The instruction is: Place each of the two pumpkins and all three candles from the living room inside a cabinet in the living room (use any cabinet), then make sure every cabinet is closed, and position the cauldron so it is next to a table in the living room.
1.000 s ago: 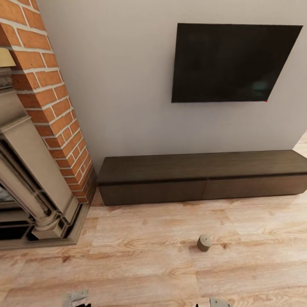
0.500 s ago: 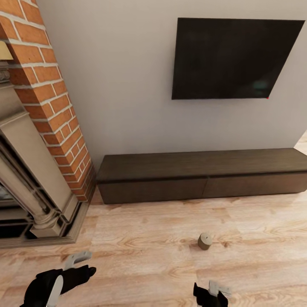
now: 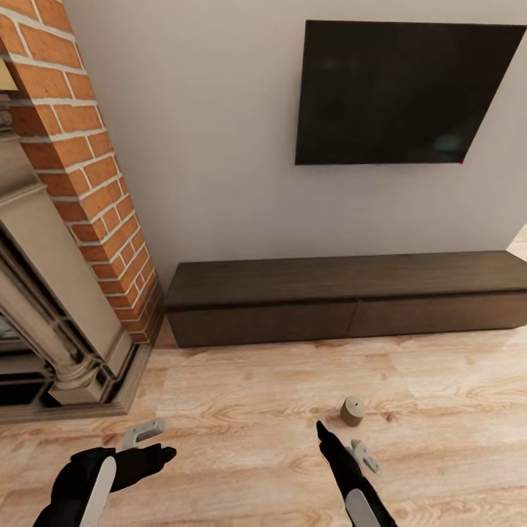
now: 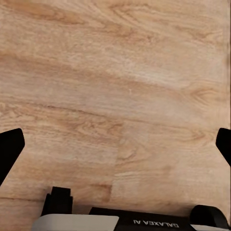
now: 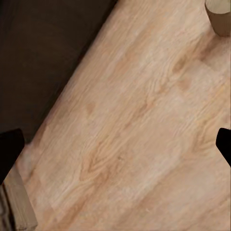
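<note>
One cream candle [image 3: 352, 411] stands upright on the wood floor in front of the long dark-brown cabinet [image 3: 344, 300], whose two drawer fronts look shut. In the head view my right gripper [image 3: 342, 443] hovers open just short of the candle and a little to its left, apart from it. My left gripper [image 3: 150, 444] is open over bare floor at the lower left. The right wrist view catches the candle [image 5: 219, 14] at the picture's edge and the cabinet [image 5: 43, 57] as a dark mass. Both wrist views show fingertips spread wide with nothing between them. The pumpkins and the cauldron are out of view.
A brick fireplace [image 3: 80, 190] with a stone surround [image 3: 66, 337] juts out at the left, beside the cabinet's end. A black TV [image 3: 399, 91] hangs on the wall above the cabinet. Open wood floor [image 3: 256, 410] lies between me and the cabinet.
Both arms have come up into the head view from the bottom edge, the right one reaching toward the candle. The camera has shifted slightly; the candle and cabinet stay put.
</note>
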Tool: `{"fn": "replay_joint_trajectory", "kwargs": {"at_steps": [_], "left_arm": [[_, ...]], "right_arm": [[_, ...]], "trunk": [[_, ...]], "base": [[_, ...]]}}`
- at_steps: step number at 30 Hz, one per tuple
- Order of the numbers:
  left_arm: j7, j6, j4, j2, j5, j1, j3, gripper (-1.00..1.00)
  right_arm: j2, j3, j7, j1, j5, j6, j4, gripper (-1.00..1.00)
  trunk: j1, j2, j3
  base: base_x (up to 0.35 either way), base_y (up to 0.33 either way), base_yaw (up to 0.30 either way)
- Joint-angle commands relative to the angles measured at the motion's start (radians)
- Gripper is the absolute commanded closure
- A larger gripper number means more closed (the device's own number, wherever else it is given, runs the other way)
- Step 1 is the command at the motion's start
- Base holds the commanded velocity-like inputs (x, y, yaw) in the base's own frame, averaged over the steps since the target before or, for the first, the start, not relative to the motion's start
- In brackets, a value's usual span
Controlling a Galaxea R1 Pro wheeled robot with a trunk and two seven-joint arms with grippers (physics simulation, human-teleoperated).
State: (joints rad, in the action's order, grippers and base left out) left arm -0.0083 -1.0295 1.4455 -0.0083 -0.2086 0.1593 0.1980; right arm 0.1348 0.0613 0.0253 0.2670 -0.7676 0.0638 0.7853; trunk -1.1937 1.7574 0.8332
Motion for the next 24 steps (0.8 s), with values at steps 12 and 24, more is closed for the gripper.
{"fn": "replay_joint_trajectory", "kwargs": {"at_steps": [12,24], "left_arm": [[-0.001,-0.014,0.005,0.001,-0.124,0.008,-0.003,-1.00],[-0.001,-0.016,0.007,0.002,-0.195,0.008,-0.005,-1.00]], "right_arm": [[0.016,0.001,0.172,0.095,-0.215,0.011,-0.118,-1.00],[0.013,-0.003,0.241,0.098,-0.238,0.014,-0.115,-1.00]], "trunk": [[-0.046,0.085,0.039],[-0.092,0.169,0.076]], "base": [[0.000,0.000,0.000],[0.000,0.000,0.000]]}}
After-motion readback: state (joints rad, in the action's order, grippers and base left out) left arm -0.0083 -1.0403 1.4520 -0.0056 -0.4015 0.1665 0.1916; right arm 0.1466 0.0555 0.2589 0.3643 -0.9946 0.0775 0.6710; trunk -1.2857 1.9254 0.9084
